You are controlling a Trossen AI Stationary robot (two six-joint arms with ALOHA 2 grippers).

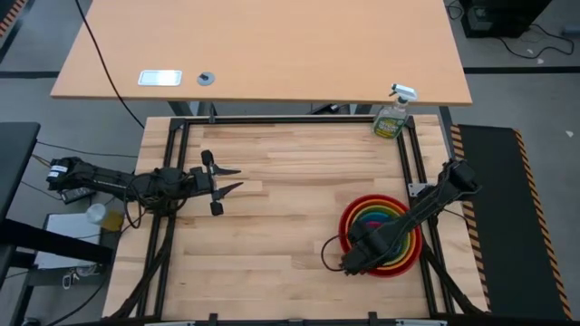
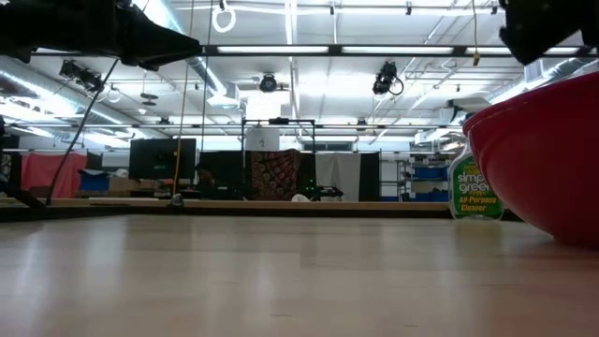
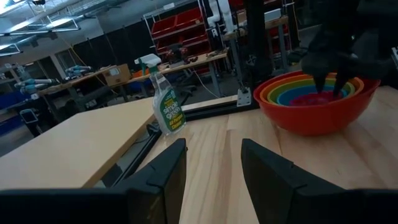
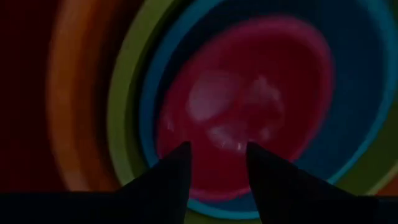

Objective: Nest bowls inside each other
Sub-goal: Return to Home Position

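Note:
Six bowls sit nested at the table's right side: red [image 1: 370, 205] outermost, then orange [image 3: 271, 88], yellow, lime green [image 4: 124, 112] and blue [image 4: 348, 124], with magenta pink [image 4: 249, 99] innermost. The red bowl [image 2: 543, 159] rests on the wood by its base. My right gripper [image 4: 217, 165] points down into the stack, open, over the pink bowl [image 3: 311, 99] with nothing between its fingers. In the high view its arm covers it. My left gripper [image 1: 234, 179] waits level and open at the table's left side, fingers toward the bowls [image 3: 213, 162].
A green spray bottle [image 1: 391, 116] stands at the far right corner, also seen in the low view [image 2: 473, 187]. A black metal frame [image 1: 272, 119] borders the table. A second light tabletop [image 1: 263, 45] lies beyond the far edge. Bare wood [image 1: 281, 226] lies between the arms.

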